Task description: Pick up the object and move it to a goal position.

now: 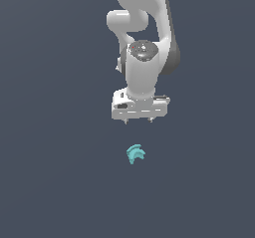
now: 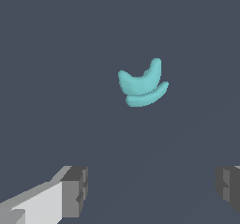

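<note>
Teal, small, curved piece (image 1: 135, 154) with ridged claw-like lobes; lying alone on a plain dark grey-blue floor (image 1: 50, 182), nearer the camera than the arm in the exterior view. Untouched, well apart from anything else.

White gripper (image 1: 139, 121) on a white arm (image 1: 142, 48), pointing down, hanging above and just beyond the piece. Jaws spread wide, nothing between them; dark pads (image 2: 75, 190) visible at both sides of the wrist view with bare floor in the gap. Piece (image 2: 142, 85) ahead of the fingertips there, not yet between them.

Goal position: no marker visible in either view.

Risks, judged from this layout:
- Descent without first centring over the piece: one finger likely to land on a lobe and flick it aside.
- Uneven, rounded shape: poor purchase for flat pads, likely to twist or squirt out on closing.
- Very small size against the wide jaws: closing too high likely to miss entirely.
</note>
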Action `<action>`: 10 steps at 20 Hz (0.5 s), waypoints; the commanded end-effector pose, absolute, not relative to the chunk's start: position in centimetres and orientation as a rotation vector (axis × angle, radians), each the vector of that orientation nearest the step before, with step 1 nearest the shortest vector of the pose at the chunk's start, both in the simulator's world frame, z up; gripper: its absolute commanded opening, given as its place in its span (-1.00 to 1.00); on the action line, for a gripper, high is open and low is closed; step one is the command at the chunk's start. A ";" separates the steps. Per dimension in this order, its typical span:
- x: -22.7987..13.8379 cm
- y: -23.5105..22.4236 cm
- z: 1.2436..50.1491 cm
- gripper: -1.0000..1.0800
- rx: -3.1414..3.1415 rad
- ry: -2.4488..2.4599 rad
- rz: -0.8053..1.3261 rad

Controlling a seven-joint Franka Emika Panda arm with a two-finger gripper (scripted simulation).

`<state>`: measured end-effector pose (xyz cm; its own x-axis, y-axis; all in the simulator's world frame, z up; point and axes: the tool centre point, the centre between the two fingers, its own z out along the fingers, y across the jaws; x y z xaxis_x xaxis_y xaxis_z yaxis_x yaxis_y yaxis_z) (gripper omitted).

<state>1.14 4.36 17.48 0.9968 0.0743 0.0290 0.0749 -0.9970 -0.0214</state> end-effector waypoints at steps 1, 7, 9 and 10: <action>1.3 4.4 17.4 0.92 -3.117 -0.089 -0.043; 1.9 4.2 16.9 0.92 -3.115 0.043 -0.036; 2.2 4.2 16.7 0.92 -3.112 0.104 -0.033; 2.3 4.2 16.5 0.92 -3.110 0.137 -0.031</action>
